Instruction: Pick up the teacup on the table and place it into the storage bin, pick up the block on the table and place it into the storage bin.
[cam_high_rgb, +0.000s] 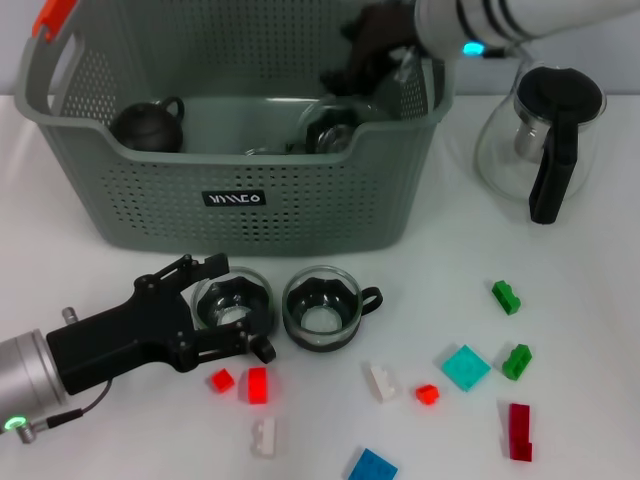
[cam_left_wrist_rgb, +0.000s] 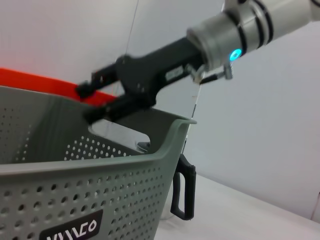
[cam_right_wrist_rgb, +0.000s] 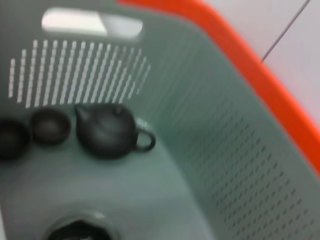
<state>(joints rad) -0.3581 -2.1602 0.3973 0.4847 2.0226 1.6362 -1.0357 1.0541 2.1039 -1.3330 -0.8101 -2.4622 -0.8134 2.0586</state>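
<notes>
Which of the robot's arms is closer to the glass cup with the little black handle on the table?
The left. The left gripper is above the neighbouring glass cup, right beside the handled teacup. The right gripper is far off, above the storage bin.

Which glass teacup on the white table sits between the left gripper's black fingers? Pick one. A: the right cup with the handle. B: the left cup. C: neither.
C: the left gripper is above the left teacup; the handled teacup stands free beside it.
</notes>
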